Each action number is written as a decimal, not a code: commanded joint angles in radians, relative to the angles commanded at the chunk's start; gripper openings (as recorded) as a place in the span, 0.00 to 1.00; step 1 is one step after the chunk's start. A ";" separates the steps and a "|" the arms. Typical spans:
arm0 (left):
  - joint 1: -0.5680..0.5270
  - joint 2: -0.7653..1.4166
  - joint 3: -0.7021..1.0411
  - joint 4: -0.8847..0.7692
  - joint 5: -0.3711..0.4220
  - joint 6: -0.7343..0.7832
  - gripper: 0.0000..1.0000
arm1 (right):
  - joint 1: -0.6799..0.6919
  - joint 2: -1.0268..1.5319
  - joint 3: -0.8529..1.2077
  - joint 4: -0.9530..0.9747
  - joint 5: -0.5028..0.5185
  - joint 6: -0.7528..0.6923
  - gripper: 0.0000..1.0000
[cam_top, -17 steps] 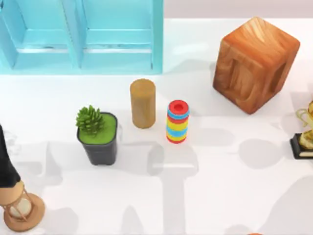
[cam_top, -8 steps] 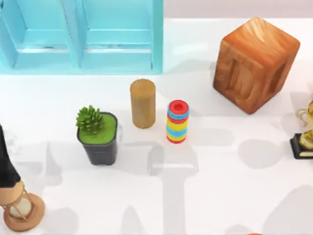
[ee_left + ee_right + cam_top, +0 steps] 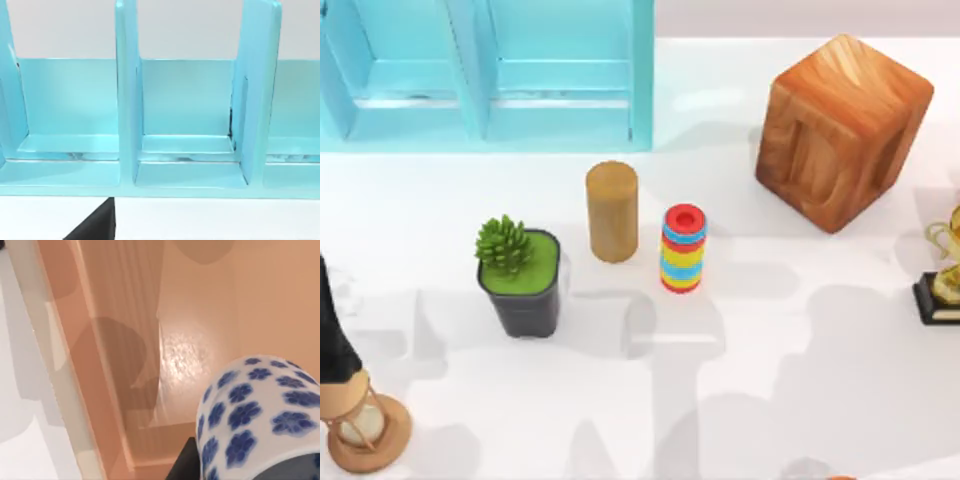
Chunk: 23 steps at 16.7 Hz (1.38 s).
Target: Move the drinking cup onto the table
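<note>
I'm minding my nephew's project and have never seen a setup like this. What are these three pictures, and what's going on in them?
This is a simulated pair of AgileX robot arms at a white table. One camera looks down from above; the other two ride on the arms' wrists.

From above you see a turquoise cabinet, a big wooden cube, a tan wooden cylinder, a red-blue-yellow ring stack, a potted plant, an hourglass at the left edge and a gold trophy at the right edge.

The left wrist camera faces the cabinet's open compartments.

The right wrist camera is close to the drinking cup, white with blue flowers, against an orange-brown surface off the tabletop. The cup is gripped.
</note>
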State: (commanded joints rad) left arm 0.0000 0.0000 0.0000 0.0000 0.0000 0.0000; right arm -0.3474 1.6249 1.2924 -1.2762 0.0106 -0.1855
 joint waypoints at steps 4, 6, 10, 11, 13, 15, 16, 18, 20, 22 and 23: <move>0.000 0.000 0.000 0.000 0.000 0.000 1.00 | 0.107 -0.002 0.032 0.002 -0.011 -0.038 0.00; 0.000 0.000 0.000 0.000 0.000 0.000 1.00 | 0.110 -0.002 0.033 0.003 -0.012 -0.041 0.00; 0.000 0.000 0.000 0.000 0.000 0.000 1.00 | 0.110 0.001 0.037 -0.007 -0.009 -0.025 0.00; 0.000 0.000 0.000 0.000 0.000 0.000 1.00 | 0.119 0.000 0.050 -0.022 -0.004 -0.003 0.00; 0.000 0.000 0.000 0.000 0.000 0.000 1.00 | 0.162 0.003 0.094 -0.066 0.010 0.073 0.00; 0.000 0.000 0.000 0.000 0.000 0.000 1.00 | 0.244 0.014 0.159 -0.118 0.026 0.187 0.00; 0.000 0.000 0.000 0.000 0.000 0.000 1.00 | 0.301 0.025 0.197 -0.143 0.033 0.256 0.00; 0.000 0.000 0.000 0.000 0.000 0.000 1.00 | 0.437 0.064 0.279 -0.186 0.043 0.404 0.00; 0.000 0.000 0.000 0.000 0.000 0.000 1.00 | 0.595 0.122 0.359 -0.211 0.045 0.559 0.00; 0.000 0.000 0.000 0.000 0.000 0.000 1.00 | 0.756 0.194 0.431 -0.214 0.040 0.706 0.00; 0.000 0.000 0.000 0.000 0.000 0.000 1.00 | 0.833 0.232 0.464 -0.207 0.035 0.771 0.00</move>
State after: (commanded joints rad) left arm 0.0000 0.0000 0.0000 0.0000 0.0000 0.0000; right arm 0.4858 1.8569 1.7561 -1.4835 0.0455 0.5859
